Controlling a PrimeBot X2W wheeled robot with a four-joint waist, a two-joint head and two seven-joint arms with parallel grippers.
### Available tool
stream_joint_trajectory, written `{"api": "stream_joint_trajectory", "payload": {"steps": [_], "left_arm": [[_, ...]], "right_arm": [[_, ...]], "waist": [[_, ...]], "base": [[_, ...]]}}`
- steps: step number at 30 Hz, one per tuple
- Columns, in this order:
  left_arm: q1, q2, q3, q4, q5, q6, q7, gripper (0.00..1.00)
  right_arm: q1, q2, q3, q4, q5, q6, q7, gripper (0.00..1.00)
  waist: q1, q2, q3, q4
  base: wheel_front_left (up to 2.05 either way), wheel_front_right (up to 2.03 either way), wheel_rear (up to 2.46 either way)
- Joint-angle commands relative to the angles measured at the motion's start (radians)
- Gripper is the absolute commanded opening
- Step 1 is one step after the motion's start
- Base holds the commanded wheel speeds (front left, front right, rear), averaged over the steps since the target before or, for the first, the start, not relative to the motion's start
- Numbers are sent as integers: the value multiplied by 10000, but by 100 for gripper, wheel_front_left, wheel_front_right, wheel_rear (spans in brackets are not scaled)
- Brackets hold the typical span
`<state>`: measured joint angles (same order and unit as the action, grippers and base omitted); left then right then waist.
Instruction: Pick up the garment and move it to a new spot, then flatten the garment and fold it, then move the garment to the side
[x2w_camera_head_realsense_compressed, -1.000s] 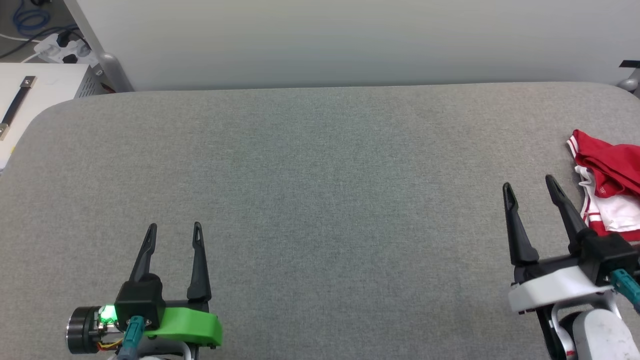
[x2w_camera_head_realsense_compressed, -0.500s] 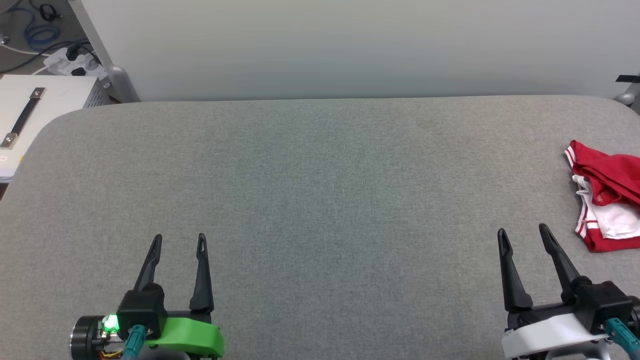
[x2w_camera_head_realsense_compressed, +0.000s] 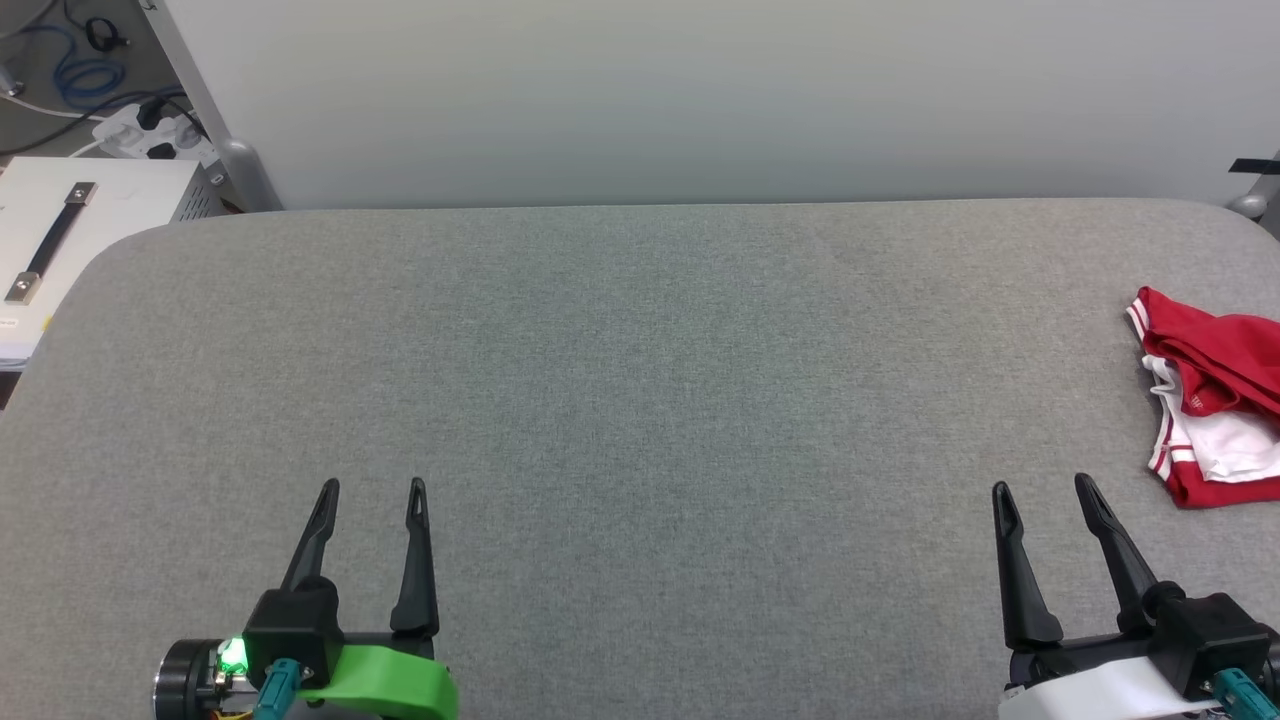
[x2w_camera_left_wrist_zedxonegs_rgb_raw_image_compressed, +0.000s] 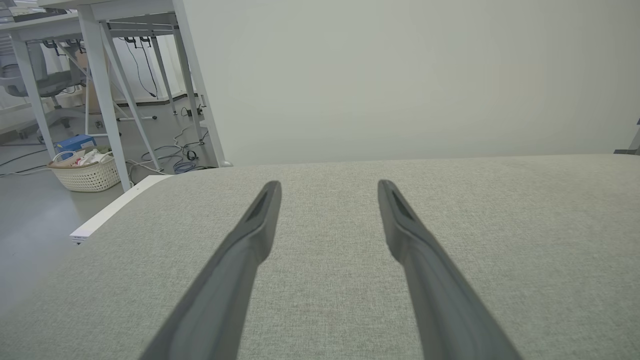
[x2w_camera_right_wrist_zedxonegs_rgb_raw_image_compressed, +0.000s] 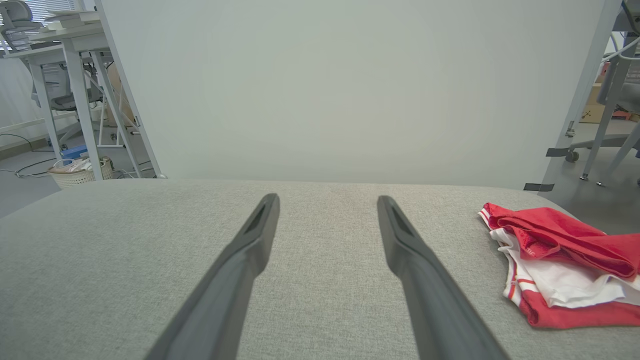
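The shirt (x2w_camera_head_realsense_compressed: 1205, 395) lies in a loosely folded stack on the gray table (x2w_camera_head_realsense_compressed: 640, 380). It is far over on the robot's right side, close to the table's right edge. In the head view the edge of the picture cuts part of it off. The part that shows is long from the back of the table toward the front. A red fold sits on top at the far end. White cloth is in the middle and a red strip is at the near end. A red-and-white striped edge runs down the side that faces the middle of the table. The shirt is too folded up to tell which way its neck points.

The left gripper (x2w_camera_head_realsense_compressed: 373, 485) is low on the left side of the head view. Its two dark fingers are spread wide apart with nothing between them. The right gripper (x2w_camera_head_realsense_compressed: 1042, 484) is low on the right, also wide open and holding nothing. It is near the shirt but not touching it. The shirt sits off to its right and a little farther back. Both grippers point toward the pale wall (x2w_camera_head_realsense_compressed: 700, 100) behind the table.
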<state>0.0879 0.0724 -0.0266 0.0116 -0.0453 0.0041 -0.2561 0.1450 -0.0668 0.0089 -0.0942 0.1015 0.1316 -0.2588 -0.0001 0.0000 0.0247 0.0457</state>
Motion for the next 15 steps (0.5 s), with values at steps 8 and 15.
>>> {"api": "stream_joint_trajectory", "payload": {"steps": [8,15], "left_arm": [[198,-66,96,-8,-55,-156,-57,100],[224,-97,156,-33,-41,-212,-57,100]], "right_arm": [[128,75,-19,-168,243,-9,-30,100],[130,105,-67,-186,303,-9,-30,100]], "waist": [[1,0,25,-6],[1,0,30,-28]], "base": [[0,0,0],[0,0,0]]}}
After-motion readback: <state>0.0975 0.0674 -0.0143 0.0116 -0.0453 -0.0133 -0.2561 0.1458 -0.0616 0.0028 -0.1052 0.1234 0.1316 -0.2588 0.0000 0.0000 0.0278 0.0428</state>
